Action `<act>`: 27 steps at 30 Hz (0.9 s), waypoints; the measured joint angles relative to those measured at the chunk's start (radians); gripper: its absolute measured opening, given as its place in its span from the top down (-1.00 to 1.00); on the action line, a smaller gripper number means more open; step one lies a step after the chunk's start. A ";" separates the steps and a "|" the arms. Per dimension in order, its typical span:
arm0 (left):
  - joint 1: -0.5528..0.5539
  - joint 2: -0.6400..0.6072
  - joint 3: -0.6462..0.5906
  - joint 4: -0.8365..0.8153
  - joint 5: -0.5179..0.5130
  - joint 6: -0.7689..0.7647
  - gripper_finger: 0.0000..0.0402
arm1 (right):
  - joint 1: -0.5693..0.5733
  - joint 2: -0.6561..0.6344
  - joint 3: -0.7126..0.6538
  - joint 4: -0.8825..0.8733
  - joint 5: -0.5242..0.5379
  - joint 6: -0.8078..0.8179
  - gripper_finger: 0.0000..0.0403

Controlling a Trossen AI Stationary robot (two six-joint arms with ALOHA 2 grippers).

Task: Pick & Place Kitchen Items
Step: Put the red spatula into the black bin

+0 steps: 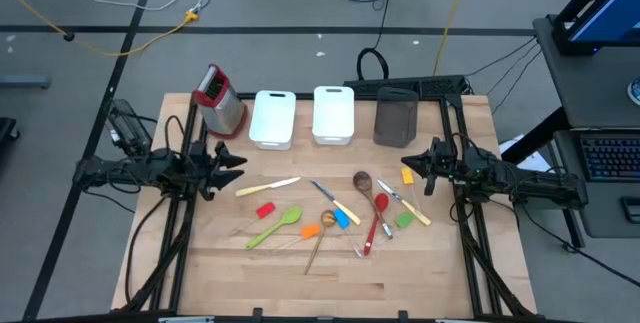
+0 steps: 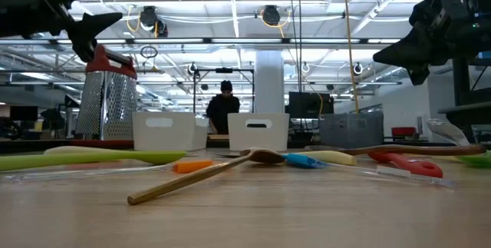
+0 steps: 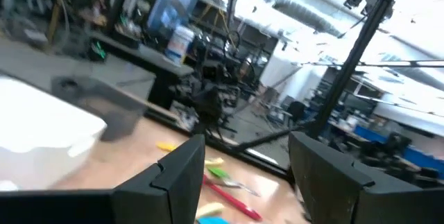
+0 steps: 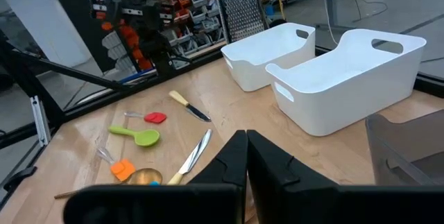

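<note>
The kitchen items lie scattered on the middle of the wooden table [image 1: 220,273]. Among them are a cream-handled knife [image 1: 268,187], a green spatula [image 1: 275,228], an orange spatula [image 1: 309,231], a blue spatula [image 1: 335,213], a wooden spoon [image 1: 320,243], a red spoon [image 1: 378,221] and some small coloured pieces. My left gripper [image 1: 238,160] hovers open at the table's left side, above and apart from them. My right gripper [image 1: 408,166] hovers shut at the right side, nothing between its fingers [image 4: 236,156].
Along the far edge stand a metal box grater with a red top [image 1: 220,100], two white bins [image 1: 272,118] [image 1: 333,114] and a grey bin [image 1: 395,118]. Bare wood lies near the front edge. A person [image 2: 224,106] stands in the room behind.
</note>
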 joint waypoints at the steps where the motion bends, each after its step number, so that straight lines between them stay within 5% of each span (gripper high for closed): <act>1: -0.003 0.024 0.019 -0.015 0.007 -0.015 -0.07 | 0.000 0.000 0.000 0.000 0.000 -0.009 0.98; 6: -0.029 0.203 0.174 -0.159 0.052 -0.110 -0.07 | 0.000 0.000 0.000 0.000 0.000 -0.016 0.98; 15: -0.121 0.733 0.494 -0.516 0.195 -0.363 -0.07 | 0.000 0.000 0.000 0.000 0.000 -0.015 0.98; 21: -0.159 0.957 0.555 -0.456 0.356 -0.405 -0.07 | 0.000 0.000 0.000 0.000 0.000 -0.016 0.98; 27: -0.161 1.059 0.556 -0.319 0.368 -0.411 -0.07 | 0.000 0.000 0.000 0.000 0.000 -0.016 0.98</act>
